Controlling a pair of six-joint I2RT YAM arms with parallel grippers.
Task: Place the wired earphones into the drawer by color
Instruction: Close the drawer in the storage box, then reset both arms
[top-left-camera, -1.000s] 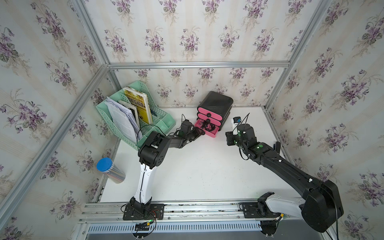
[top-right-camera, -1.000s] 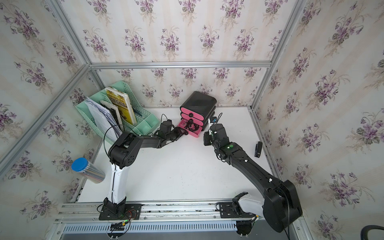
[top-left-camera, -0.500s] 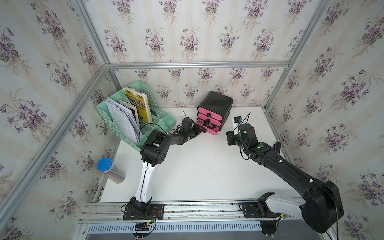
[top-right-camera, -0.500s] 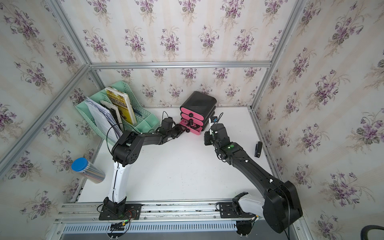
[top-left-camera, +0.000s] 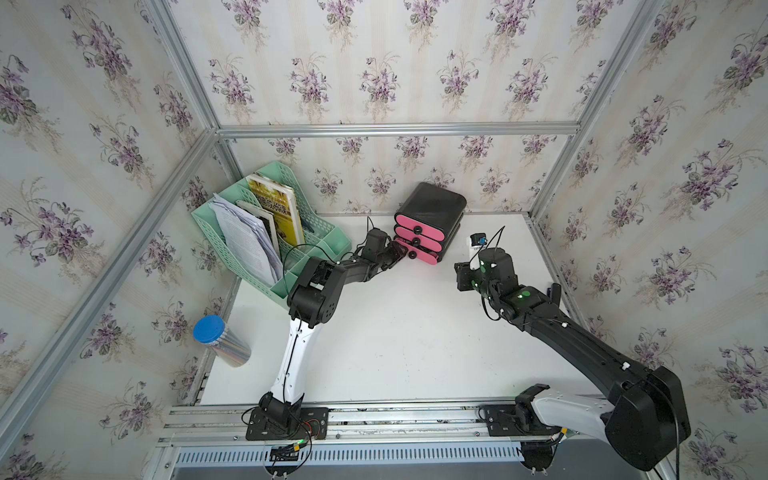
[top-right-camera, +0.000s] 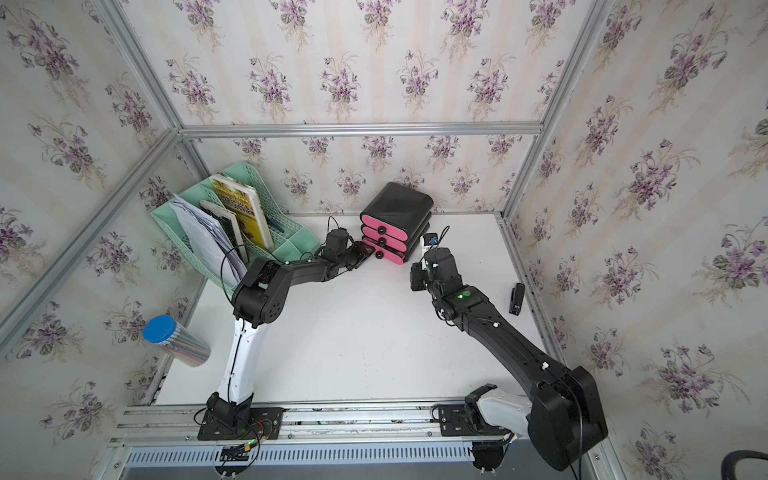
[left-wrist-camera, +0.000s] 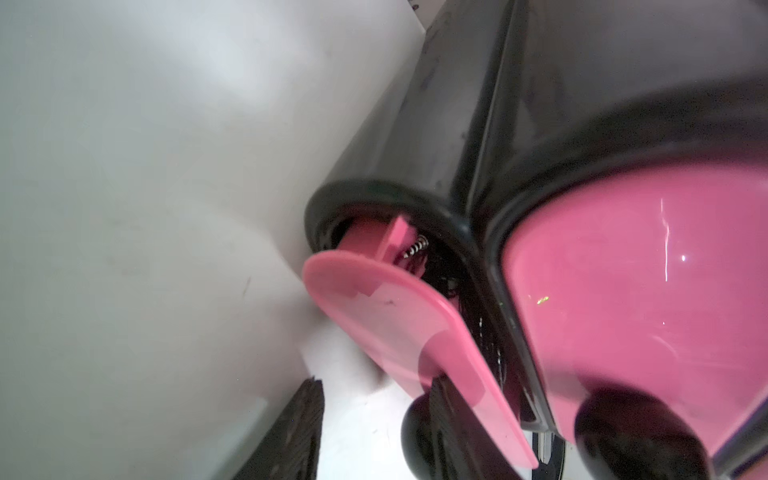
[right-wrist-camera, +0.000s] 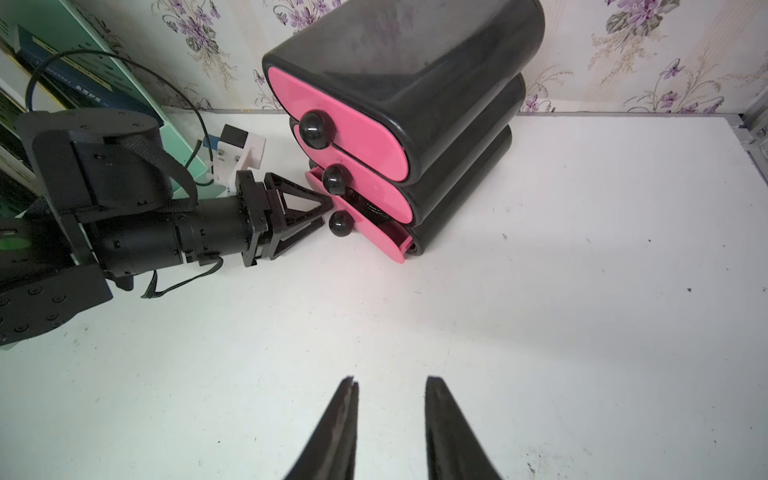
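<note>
The drawer (top-left-camera: 432, 203) (top-right-camera: 398, 203) is a black cabinet with three pink fronts at the back of the table. Its bottom drawer (right-wrist-camera: 365, 237) stands a little way out, and dark earphone cable (left-wrist-camera: 419, 266) shows in the gap. My left gripper (top-left-camera: 400, 252) (top-right-camera: 365, 252) (right-wrist-camera: 326, 212) is open, its fingertips against that pink front beside the round black knob (right-wrist-camera: 340, 224) (left-wrist-camera: 415, 428). Nothing is held between them. My right gripper (right-wrist-camera: 390, 382) (top-left-camera: 461, 277) hangs open and empty over the bare table in front of the cabinet. No other earphones are in view.
A mint-green file rack (top-left-camera: 266, 232) with books and papers stands at the back left, close behind my left arm. A shiny cylinder with a blue lid (top-left-camera: 216, 338) leans off the table's left edge. A black stapler (top-right-camera: 516, 298) lies by the right wall.
My left gripper has moved toward the cabinet, and the bottom drawer has slid in from further out. The right arm has stayed almost still.
</note>
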